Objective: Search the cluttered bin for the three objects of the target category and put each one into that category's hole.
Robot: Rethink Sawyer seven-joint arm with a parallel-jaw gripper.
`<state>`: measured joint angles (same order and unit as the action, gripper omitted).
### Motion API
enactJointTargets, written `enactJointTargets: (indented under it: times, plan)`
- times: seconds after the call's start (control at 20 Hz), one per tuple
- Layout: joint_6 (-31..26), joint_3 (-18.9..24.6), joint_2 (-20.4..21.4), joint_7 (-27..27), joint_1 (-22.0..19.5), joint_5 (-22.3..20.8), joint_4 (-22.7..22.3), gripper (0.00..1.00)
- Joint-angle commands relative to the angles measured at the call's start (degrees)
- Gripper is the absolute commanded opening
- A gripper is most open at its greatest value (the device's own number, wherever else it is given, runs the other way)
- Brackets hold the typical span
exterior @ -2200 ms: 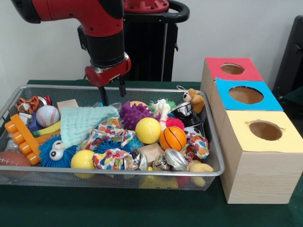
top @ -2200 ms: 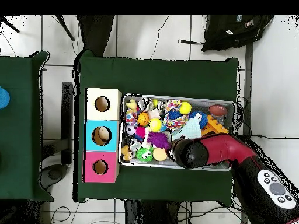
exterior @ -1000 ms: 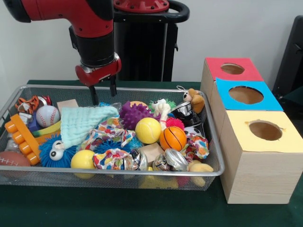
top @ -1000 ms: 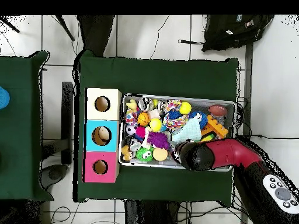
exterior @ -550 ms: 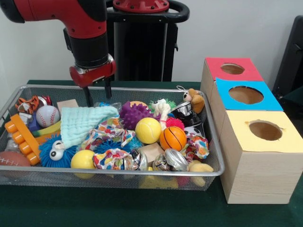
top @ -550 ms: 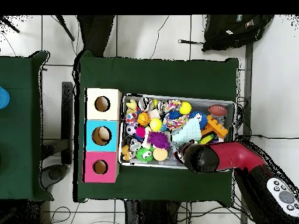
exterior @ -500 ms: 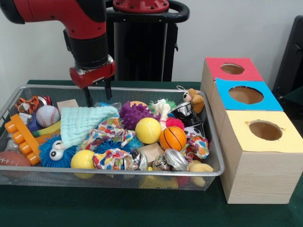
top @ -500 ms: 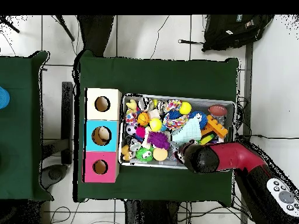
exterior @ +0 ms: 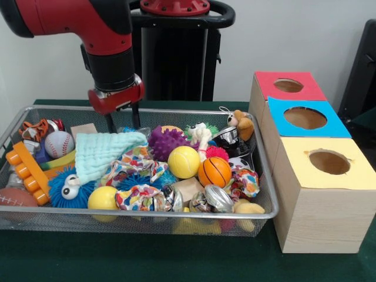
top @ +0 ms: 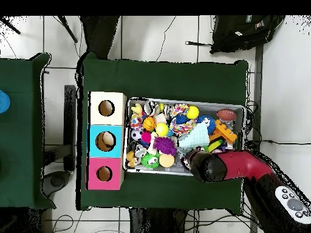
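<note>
1. We find the hand (exterior: 122, 120) spread and empty, its fingers (exterior: 110, 122) just above the pale green cloth (exterior: 104, 152) at the wire bin's (exterior: 147, 217) far side.
2. We note balls, a baseball (exterior: 59, 143) and a small basketball (exterior: 214, 171) among them, lying in the bin.
3. The three-hole box (exterior: 320, 161) stands beside the bin on the table (exterior: 135, 258).

In the overhead view the arm's wrist (top: 209, 167) covers the gripper entirely. In the front view the gripper (exterior: 122, 122) has its tips sunk behind the mint cloth (exterior: 106, 151). The brown football (exterior: 13, 197) is cut by the left edge of the frame. The objects beneath the patterned fabric (exterior: 136, 164) are hidden. The interiors of the yellow hole (exterior: 329, 161) and red hole (exterior: 288, 85) show pale wood.
</note>
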<state>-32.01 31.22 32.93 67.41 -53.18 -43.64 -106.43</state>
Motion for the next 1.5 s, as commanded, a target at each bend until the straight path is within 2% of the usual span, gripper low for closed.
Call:
enactJointTargets:
  times: [0.05, 0.85, 1.5]
  plan:
    - [5.81, -3.66, -2.77, 6.16, 2.23, -3.77, -0.67, 1.00]
    - [10.91, -7.95, -5.80, 6.62, 5.92, -2.99, 0.54, 1.00]
    - [9.29, -7.98, -7.06, 3.65, 6.67, -1.69, 1.72, 1.00]
